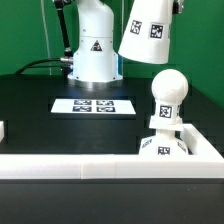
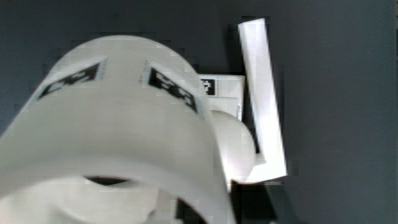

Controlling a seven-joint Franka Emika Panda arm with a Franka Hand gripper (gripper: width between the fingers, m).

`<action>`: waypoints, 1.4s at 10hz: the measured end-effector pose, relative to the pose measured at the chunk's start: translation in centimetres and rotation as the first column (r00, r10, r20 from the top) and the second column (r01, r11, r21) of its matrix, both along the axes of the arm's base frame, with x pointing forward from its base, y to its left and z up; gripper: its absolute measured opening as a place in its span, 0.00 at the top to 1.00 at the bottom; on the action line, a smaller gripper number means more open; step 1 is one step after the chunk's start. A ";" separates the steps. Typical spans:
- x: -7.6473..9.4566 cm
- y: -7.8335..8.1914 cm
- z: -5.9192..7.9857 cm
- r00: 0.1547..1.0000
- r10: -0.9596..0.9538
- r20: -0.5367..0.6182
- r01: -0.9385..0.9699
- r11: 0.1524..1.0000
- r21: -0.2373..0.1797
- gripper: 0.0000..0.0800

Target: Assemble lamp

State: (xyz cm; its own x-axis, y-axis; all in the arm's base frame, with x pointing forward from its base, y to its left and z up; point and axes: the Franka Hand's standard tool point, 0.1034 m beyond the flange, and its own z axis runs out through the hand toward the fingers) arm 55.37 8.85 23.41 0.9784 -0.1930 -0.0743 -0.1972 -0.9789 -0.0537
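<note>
The white cone-shaped lamp shade point(image 1: 143, 30) with square tags hangs tilted in the air at the upper right of the exterior view. It fills the left half of the wrist view point(image 2: 125, 120). My gripper point(image 1: 177, 6) shows only as a dark edge at the top of the frame and is shut on the shade's upper end; its fingers are hidden. The rounded bulb point(image 1: 167, 93) stands upright on the tagged base point(image 1: 162, 148), below the shade and slightly to the exterior view's right, apart from it. In the wrist view, the shade mostly hides the bulb point(image 2: 228, 140).
A low white wall point(image 1: 90, 166) runs along the front and turns back beside the base; it shows as a bright strip in the wrist view point(image 2: 258, 90). The marker board point(image 1: 92, 104) lies on the black table. The robot's white body point(image 1: 93, 45) stands behind it.
</note>
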 end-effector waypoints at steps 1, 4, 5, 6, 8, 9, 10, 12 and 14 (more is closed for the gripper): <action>0.0 0.0 0.0 1.000 0.000 -0.001 0.000 1.000 0.000 0.94; 0.8 0.7 0.3 1.000 0.015 0.009 -0.015 1.000 0.004 0.94; 2.0 1.2 0.5 1.000 0.021 0.024 -0.021 1.000 0.006 0.94; 3.2 1.5 0.6 0.999 0.025 0.038 -0.025 1.000 0.007 0.94; 4.1 2.6 0.1 0.998 0.028 0.055 -0.028 1.000 0.007 0.94; 4.5 3.6 -0.5 0.996 0.038 0.078 -0.038 0.999 0.009 0.94; 4.7 3.8 -1.0 0.996 0.041 0.085 -0.042 0.999 0.009 0.94; 4.6 3.9 -3.0 0.995 0.042 0.089 -0.042 0.999 0.006 0.94; 4.4 3.9 -4.3 0.996 0.051 0.075 -0.052 0.999 0.001 0.94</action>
